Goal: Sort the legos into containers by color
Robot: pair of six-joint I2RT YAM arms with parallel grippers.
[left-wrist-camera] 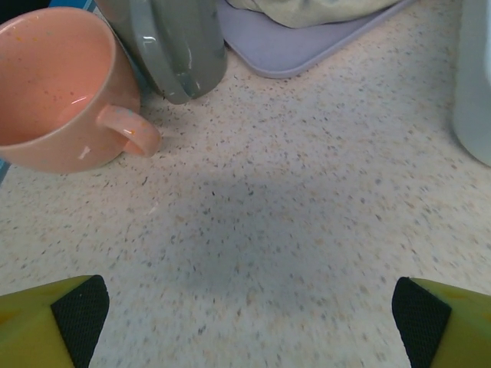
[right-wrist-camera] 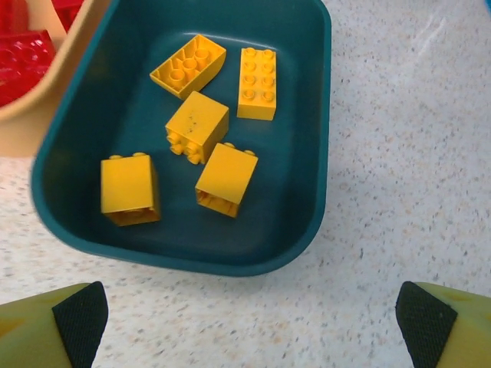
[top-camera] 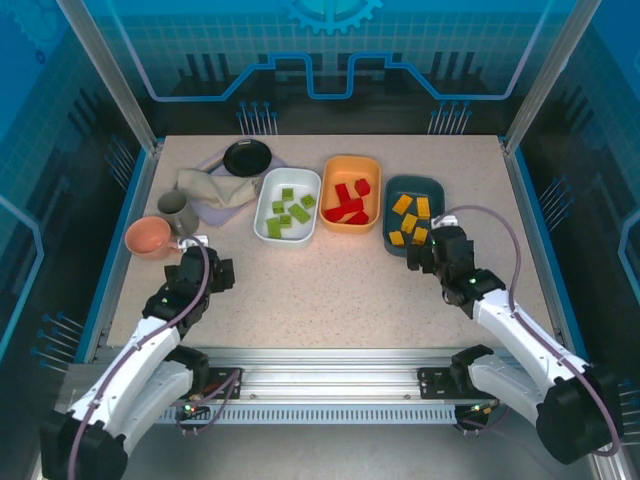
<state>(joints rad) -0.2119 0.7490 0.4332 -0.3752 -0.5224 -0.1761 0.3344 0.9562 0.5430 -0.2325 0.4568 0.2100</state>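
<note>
High rear view over table (top-camera: pixel 330 290), close wrist views, right shares teal tub (right-wrist-camera: pixel 295 176), left mug (left-wrist-camera: pixel 54 100)

Legos (top-camera: pixel 300 213) lie in three containers (top-camera: pixel 350 158) side by side; a mug (top-camera: pixel 148 237) stands left of them.

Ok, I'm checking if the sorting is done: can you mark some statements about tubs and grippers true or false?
The yellow legos lie in the dark teal tub. True.
The red legos lie in the orange tub. True.
The green legos share the orange tub. False: they lie in the white tub.
The right gripper holds a yellow lego. False: it is open and empty.
The left gripper grips something. False: it is open above bare table, apart from the pink mug.
</note>
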